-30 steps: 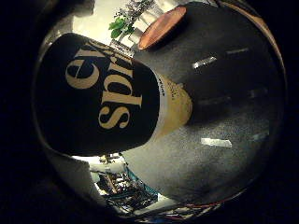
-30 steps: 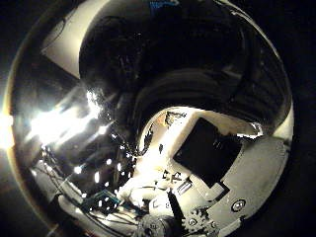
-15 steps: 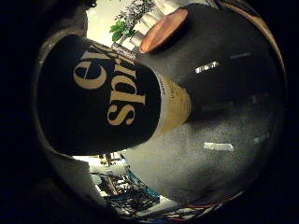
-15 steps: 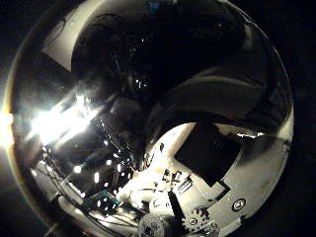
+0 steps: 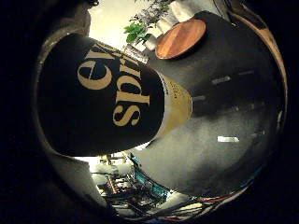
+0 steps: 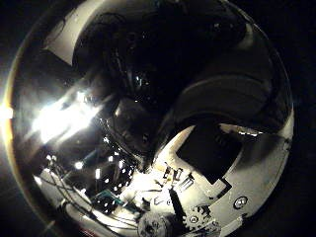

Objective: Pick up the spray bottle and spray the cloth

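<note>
The spray bottle [image 5: 107, 98] fills much of the little finger side view, tight against my palm. It has a black label with yellow lettering and a pale yellow body. Its glossy black top [image 6: 148, 84] looms large in the thumb side view. White and black parts of my right hand [image 6: 222, 182] curl in beside that top, so the hand is shut on the bottle. The bottle's lower end hangs over a dark grey tabletop [image 5: 224, 140], and I cannot tell whether it touches. No cloth shows in either view.
A round wooden plate [image 5: 180, 37] lies on the far part of the dark tabletop. A green plant [image 5: 140, 28] stands past the table's edge beside it. Cluttered shelves and bright lights [image 6: 59, 118] fill the room beyond.
Both views have shifted a little, so the hand has moved with the bottle. The bottle stays in the same grip and looks about the same size.
</note>
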Available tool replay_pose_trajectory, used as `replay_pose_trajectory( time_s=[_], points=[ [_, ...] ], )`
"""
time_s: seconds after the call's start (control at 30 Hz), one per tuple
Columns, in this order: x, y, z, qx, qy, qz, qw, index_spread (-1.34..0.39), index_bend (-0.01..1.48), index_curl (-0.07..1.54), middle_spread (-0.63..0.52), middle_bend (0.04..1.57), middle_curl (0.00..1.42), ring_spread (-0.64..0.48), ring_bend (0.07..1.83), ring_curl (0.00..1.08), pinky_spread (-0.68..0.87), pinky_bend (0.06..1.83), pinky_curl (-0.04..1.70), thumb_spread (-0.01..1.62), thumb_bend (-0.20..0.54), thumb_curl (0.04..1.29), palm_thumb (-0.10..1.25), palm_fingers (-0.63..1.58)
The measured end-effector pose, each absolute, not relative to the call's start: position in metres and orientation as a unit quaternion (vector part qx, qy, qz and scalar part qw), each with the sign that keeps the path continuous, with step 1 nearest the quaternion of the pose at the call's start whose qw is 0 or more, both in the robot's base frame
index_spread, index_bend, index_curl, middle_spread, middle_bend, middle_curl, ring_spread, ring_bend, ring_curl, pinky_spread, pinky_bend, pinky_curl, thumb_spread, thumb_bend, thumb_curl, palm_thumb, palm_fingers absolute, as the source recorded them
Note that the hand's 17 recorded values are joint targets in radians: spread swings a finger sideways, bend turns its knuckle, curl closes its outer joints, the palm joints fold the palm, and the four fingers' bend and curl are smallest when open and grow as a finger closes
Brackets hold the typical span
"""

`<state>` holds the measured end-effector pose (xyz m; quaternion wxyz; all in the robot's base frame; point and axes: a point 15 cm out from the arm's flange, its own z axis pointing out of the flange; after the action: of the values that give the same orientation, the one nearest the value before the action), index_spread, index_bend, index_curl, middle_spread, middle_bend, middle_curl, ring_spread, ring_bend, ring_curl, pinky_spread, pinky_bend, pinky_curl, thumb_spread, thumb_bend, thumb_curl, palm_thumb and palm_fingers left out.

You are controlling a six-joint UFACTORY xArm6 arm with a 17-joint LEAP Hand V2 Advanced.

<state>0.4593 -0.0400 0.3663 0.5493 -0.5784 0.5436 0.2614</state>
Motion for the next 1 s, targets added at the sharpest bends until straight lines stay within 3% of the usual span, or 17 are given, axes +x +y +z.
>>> replay_pose_trajectory(
  time_s=[0.13, 0.3, 0.67, 1.0],
  points=[
    [0.452, -0.032, 0.380, -0.554, 0.569, 0.289, 0.535, -0.32, 0.96, 0.94, -0.21, 1.18, 0.93, -0.22, 1.37, 0.70, -0.22, 1.20, 0.95, 1.17, -0.014, 0.43, 0.87, 1.12],
    [0.434, 0.006, 0.405, -0.547, 0.560, 0.372, 0.499, -0.31, 0.98, 0.92, -0.20, 1.20, 0.91, -0.22, 1.38, 0.70, -0.22, 1.19, 0.98, 1.16, -0.016, 0.45, 0.87, 1.12],
    [0.418, 0.052, 0.450, -0.615, 0.518, 0.437, 0.403, -0.29, 1.03, 0.88, -0.19, 1.22, 0.88, -0.21, 1.38, 0.70, -0.24, 1.17, 1.00, 1.15, -0.016, 0.48, 0.87, 1.13],
    [0.387, 0.076, 0.446, -0.681, 0.466, 0.490, 0.279, -0.27, 1.06, 0.85, -0.19, 1.25, 0.86, -0.21, 1.38, 0.70, -0.23, 1.17, 1.02, 1.14, -0.016, 0.49, 0.85, 1.13]
  ],
)
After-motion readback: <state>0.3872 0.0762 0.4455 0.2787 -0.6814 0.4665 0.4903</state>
